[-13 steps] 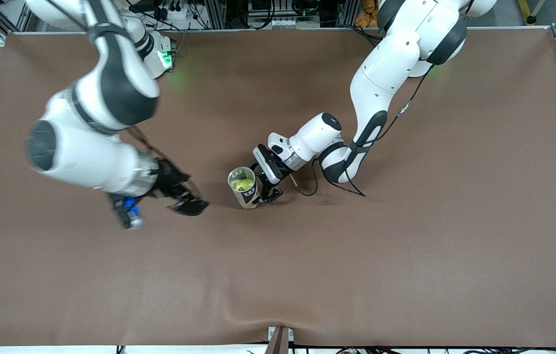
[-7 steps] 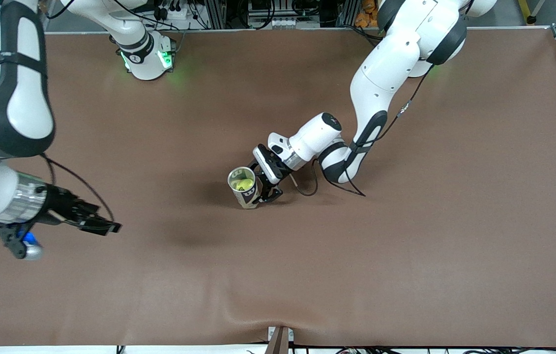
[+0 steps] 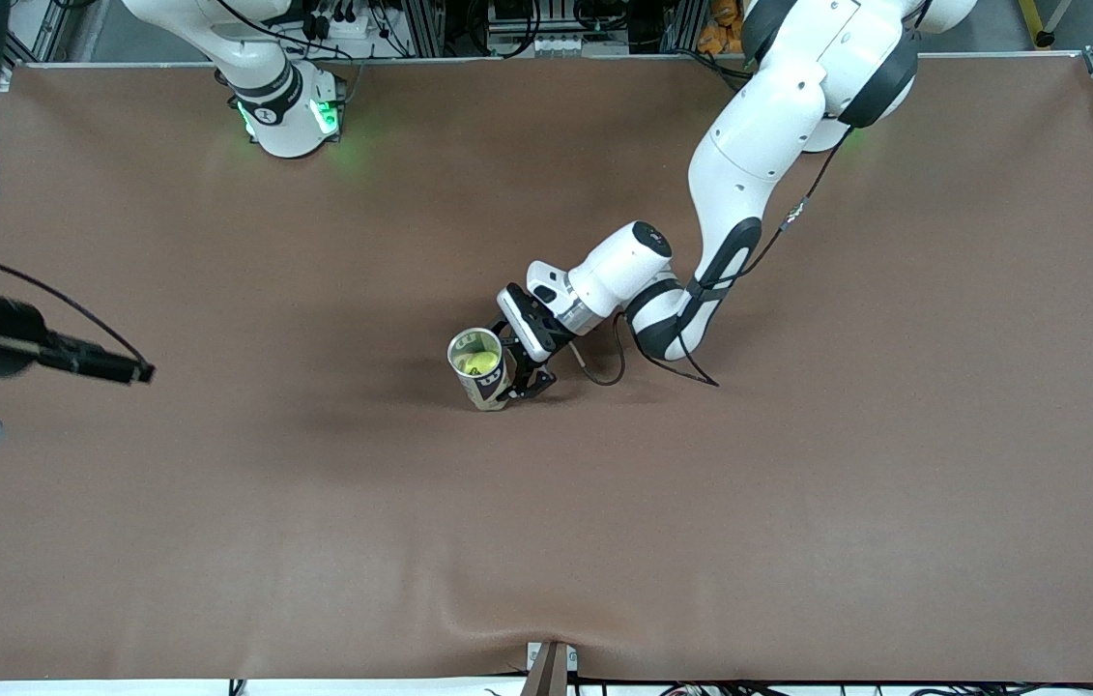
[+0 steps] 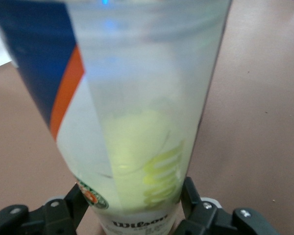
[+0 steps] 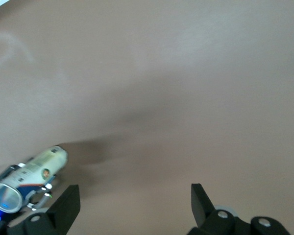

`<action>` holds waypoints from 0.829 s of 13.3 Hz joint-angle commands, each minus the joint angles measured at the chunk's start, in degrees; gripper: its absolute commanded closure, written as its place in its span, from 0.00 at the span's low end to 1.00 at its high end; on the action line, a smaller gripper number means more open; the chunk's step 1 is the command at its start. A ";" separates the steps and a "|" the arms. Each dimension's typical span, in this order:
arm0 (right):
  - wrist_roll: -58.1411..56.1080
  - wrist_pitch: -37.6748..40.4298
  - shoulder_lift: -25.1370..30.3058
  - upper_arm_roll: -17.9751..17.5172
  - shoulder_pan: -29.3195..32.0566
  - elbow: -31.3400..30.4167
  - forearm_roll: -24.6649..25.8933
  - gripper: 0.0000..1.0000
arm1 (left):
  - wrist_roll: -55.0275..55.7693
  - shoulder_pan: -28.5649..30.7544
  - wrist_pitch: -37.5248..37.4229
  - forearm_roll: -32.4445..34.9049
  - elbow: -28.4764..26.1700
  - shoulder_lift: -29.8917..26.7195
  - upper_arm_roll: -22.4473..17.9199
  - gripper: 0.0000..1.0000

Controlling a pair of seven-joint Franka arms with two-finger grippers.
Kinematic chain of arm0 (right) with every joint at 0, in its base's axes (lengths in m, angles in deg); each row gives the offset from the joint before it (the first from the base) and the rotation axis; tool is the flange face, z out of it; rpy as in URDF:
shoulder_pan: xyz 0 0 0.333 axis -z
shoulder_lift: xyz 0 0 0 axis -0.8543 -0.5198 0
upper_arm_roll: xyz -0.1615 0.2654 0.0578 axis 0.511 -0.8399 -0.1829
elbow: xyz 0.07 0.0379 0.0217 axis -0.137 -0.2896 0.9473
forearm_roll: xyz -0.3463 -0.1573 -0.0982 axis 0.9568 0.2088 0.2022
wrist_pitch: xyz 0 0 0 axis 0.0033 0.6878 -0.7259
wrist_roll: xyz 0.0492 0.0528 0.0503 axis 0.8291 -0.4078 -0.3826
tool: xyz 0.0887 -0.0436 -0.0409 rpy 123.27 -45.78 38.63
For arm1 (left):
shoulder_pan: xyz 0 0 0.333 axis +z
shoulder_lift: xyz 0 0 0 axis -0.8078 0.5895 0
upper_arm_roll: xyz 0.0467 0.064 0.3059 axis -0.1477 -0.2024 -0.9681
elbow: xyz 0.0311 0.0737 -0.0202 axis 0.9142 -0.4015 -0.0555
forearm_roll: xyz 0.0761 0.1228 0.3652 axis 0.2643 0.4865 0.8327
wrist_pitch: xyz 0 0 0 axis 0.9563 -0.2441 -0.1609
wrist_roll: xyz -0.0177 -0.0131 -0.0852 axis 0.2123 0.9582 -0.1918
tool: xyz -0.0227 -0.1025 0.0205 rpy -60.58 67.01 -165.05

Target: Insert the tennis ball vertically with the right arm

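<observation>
Tennis ball sits inside the clear tube can, which stands upright on the brown tabletop near its middle. The left gripper is a little above the tabletop with its jaws around the can's body from both sides; the left wrist view shows the yellow ball low in the can. The right gripper hangs over the right arm's end of the tabletop, well apart from the can, jaws spread and holding nothing.
</observation>
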 commanded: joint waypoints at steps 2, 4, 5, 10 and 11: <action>-1.76 -0.04 13.01 -4.79 2.35 -11.28 5.74 0.00 | -0.07 0.48 0.29 1.01 -0.63 -1.02 0.27 0.14; -9.72 -4.95 20.22 -4.26 3.22 -21.37 6.00 0.00 | -0.07 0.48 0.20 1.01 -0.63 -1.10 0.27 0.10; -12.98 -7.76 23.38 -4.26 4.10 -26.55 6.09 0.00 | -0.07 0.48 0.29 1.01 -0.71 -1.10 0.27 0.00; -13.63 -4.30 21.50 -4.43 3.85 -20.32 9.85 0.00 | 0.02 0.92 0.20 1.27 -1.33 -1.37 0.45 0.00; -13.63 -1.49 19.92 -4.70 3.50 -16.28 12.22 0.00 | 0.02 1.18 0.20 1.36 -1.68 -1.45 1.14 0.00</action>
